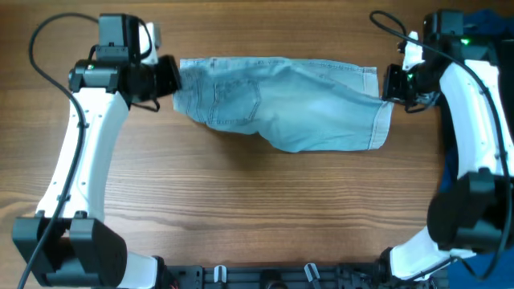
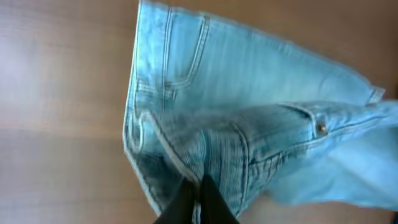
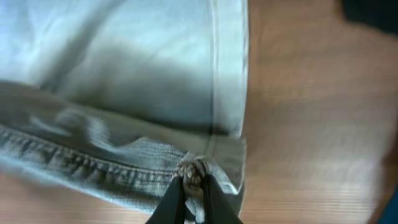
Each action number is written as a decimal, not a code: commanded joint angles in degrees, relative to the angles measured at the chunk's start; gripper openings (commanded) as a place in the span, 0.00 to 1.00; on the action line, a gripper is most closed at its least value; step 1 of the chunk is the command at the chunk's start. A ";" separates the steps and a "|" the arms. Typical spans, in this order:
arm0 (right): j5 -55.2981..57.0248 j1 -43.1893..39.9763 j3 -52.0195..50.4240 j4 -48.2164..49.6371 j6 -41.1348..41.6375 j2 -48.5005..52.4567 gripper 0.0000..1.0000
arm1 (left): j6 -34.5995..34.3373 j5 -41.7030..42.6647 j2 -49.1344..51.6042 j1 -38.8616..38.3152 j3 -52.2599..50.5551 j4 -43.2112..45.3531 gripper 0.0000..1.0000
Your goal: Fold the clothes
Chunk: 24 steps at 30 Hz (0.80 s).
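On the far half of the desk (image 1: 241,209), near its far-left corner, the left gripper (image 1: 170,76) has its fingers pinched together on the left end of the denim shorts (image 1: 281,100). In the left wrist view, the dark fingertips of this gripper (image 2: 198,202) clamp a bunched fold of seam and waistband, with no gap between them.

From there the shorts stretch across the middle of the far side, and their far edge runs nearly straight from one gripper to the other. A stitched back pocket (image 1: 233,100) faces up on the left part. The near edge bulges toward the desk's centre. I cannot tell how much of the cloth rests on the wood.

At the right end, the hemmed leg end (image 1: 384,124) points to the desk's right edge. The right gripper (image 1: 387,83) is clamped on its far corner, fingers closed tight on the hem in the right wrist view (image 3: 194,199).

Bare wood lies open across the whole near half, between the two arms. A dark blue cloth (image 1: 488,22) sits at the far-right corner, behind the right arm.
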 commanded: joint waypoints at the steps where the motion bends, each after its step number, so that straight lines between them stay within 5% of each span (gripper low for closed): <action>1: -6.54 -0.28 -0.13 -6.32 -1.90 -2.51 0.04 | 0.17 -0.39 -1.27 -0.02 0.17 -6.56 0.04; 9: -7.72 -0.28 -0.37 -18.88 -3.91 -3.28 0.04 | -0.37 -6.69 -1.27 1.77 0.17 -26.56 0.04; 17: -7.72 -0.28 -19.65 -11.76 1.14 -5.70 0.04 | -1.42 -1.99 -1.27 1.68 -0.37 -34.34 0.04; 24: -3.28 -0.28 -28.15 -6.60 5.79 -5.70 0.04 | -3.17 2.93 -1.27 -4.35 -15.37 -32.70 0.04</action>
